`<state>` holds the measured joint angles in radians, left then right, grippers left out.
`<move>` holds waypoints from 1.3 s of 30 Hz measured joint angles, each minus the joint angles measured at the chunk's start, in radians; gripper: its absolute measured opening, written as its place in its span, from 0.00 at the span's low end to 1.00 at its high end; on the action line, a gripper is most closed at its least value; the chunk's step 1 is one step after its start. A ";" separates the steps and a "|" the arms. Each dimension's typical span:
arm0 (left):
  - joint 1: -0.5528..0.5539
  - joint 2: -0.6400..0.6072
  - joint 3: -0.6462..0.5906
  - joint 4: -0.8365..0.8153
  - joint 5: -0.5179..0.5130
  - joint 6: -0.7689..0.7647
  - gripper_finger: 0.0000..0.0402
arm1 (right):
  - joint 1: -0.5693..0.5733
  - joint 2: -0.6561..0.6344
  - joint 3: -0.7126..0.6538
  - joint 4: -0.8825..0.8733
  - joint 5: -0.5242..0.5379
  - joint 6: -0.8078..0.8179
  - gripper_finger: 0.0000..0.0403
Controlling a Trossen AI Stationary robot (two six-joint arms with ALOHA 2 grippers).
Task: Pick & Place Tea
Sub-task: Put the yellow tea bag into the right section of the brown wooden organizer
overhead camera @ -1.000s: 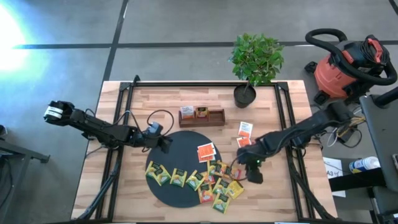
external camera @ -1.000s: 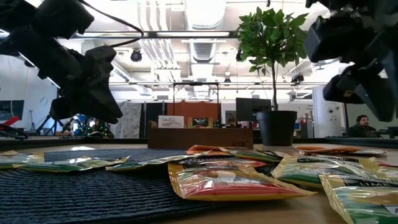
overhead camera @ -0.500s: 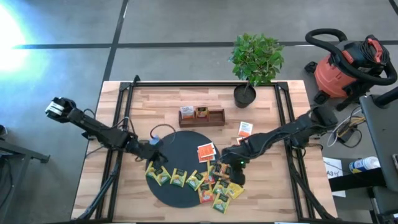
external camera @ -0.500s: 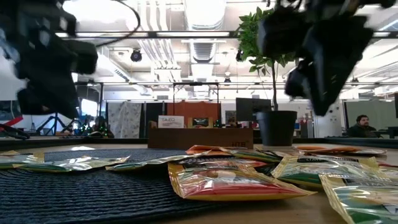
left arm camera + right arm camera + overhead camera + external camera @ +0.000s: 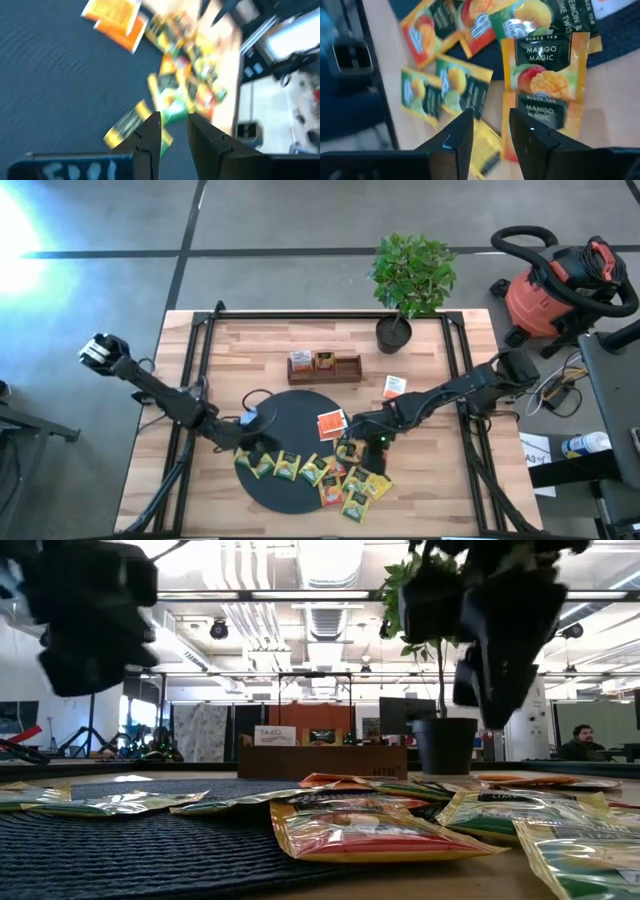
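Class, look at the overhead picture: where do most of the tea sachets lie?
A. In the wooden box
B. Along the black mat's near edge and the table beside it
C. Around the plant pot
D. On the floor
B: the sachets cluster on the mat's near edge and spill onto the table.

1. Grey concrete floor (image 5: 300,215) all around the wooden table (image 5: 250,340), crossed by dark seams.
2. Strong glare of light on the floor, well off the table's far left corner.
3. Red shop vacuum (image 5: 555,285) with black hose parked on the floor just beyond the table's far right corner.
4. Potted plant (image 5: 412,280) at the table's far edge, leaves out over the floor.
5. Beyond the table at level height: open ceiling with white ducts (image 5: 325,580) and hanging lamps.
6. Seated person (image 5: 578,743) far off, past the table's right side.
7. Dark monitor (image 5: 400,720) just beside the plant's pot.
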<state>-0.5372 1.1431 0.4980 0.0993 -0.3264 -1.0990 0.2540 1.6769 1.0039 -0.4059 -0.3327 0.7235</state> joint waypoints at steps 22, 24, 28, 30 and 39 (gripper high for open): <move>0.019 0.599 0.374 -0.052 0.176 0.130 0.22 | -0.021 0.305 0.187 0.321 -0.058 0.441 0.39; 0.019 0.607 0.379 -0.054 0.178 0.130 0.22 | -0.021 0.325 0.203 0.289 -0.057 0.435 0.39; 0.019 0.617 0.388 -0.048 0.176 0.129 0.22 | -0.017 0.334 0.201 0.249 -0.044 0.431 0.39; 0.018 0.627 0.386 -0.038 0.175 0.129 0.22 | -0.016 0.329 0.185 0.254 -0.023 0.441 0.39; 0.023 0.691 0.384 0.068 0.157 0.130 0.22 | -0.017 0.318 0.169 0.316 0.027 0.500 0.39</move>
<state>-0.5138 1.8344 0.8818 0.1676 -0.1693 -0.9691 0.2371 1.9952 1.1726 -0.0901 -0.3060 1.2234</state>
